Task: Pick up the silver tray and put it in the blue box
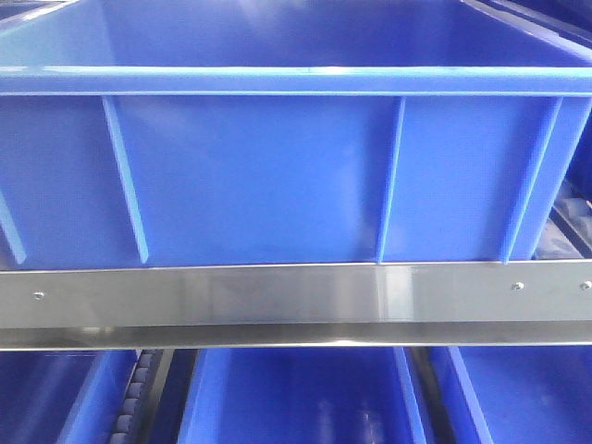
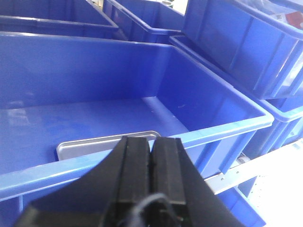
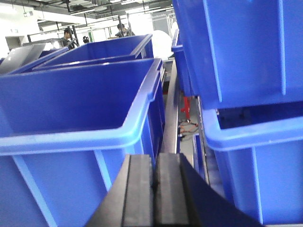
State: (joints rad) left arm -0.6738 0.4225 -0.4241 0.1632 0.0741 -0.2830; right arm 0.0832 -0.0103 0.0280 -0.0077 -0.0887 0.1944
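Note:
The blue box (image 1: 268,176) fills the front view, standing on a steel shelf rail (image 1: 296,301); its floor is hidden there. In the left wrist view the silver tray (image 2: 94,144) lies flat on the floor of the blue box (image 2: 222,125), against its near wall, only its far rim showing. My left gripper (image 2: 150,142) is shut and empty, held just outside and above the box's near rim, in front of the tray. My right gripper (image 3: 154,161) is shut and empty, beside the outer corner of a blue box (image 3: 80,118).
More blue crates stand behind and to the right (image 2: 246,42), below the rail (image 1: 296,398), and stacked at the right (image 3: 246,52). A narrow gap with a steel rail (image 3: 171,118) runs between crates. People (image 3: 68,35) stand far back.

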